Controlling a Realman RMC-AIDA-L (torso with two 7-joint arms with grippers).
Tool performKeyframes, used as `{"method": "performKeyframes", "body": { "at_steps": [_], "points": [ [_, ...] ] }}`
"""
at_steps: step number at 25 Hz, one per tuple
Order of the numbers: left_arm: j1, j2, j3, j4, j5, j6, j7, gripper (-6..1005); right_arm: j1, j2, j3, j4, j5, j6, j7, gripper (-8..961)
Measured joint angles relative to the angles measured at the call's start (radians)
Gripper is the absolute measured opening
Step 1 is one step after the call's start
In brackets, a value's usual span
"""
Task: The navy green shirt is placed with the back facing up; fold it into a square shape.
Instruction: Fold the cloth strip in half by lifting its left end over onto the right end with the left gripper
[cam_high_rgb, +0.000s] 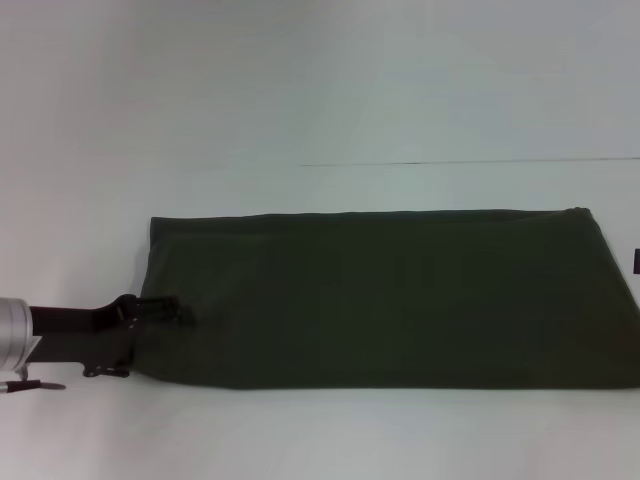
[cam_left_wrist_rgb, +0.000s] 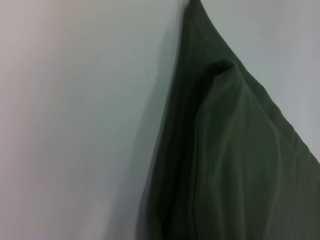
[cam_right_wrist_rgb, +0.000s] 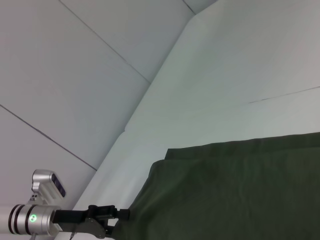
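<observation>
Left gripper (cam_high_rgb: 172, 310) at the navy green shirt (cam_high_rgb: 400, 300)'s left edge, fingers touching cloth; gripper open, whether it holds the cloth cannot tell. Shirt lies folded into a long band across the white table (cam_high_rgb: 320, 440).

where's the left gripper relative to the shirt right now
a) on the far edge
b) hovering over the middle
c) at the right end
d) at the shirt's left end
d: in the head view the left gripper meets the left end of the navy green shirt.
</observation>
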Motion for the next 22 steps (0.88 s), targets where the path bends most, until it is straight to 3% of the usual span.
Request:
{"method": "performKeyframes", "body": {
  "at_steps": [13,19,22],
  "points": [
    [0.000,0.000,0.000,-0.002,0.003,-0.002,0.002,887,-0.002,0.000,0.000,0.005,0.000,0.012,-0.011,943],
    [0.002,-0.001,0.001,-0.002,0.006,-0.002,0.006,737,-0.002,0.000,0.000,0.006,0.000,0.012,-0.011,942],
    [0.002,-0.001,0.001,-0.002,0.006,-0.002,0.007,598,-0.001,0.001,0.000,0.007,0.000,0.013,-0.011,942]
  ]
}}
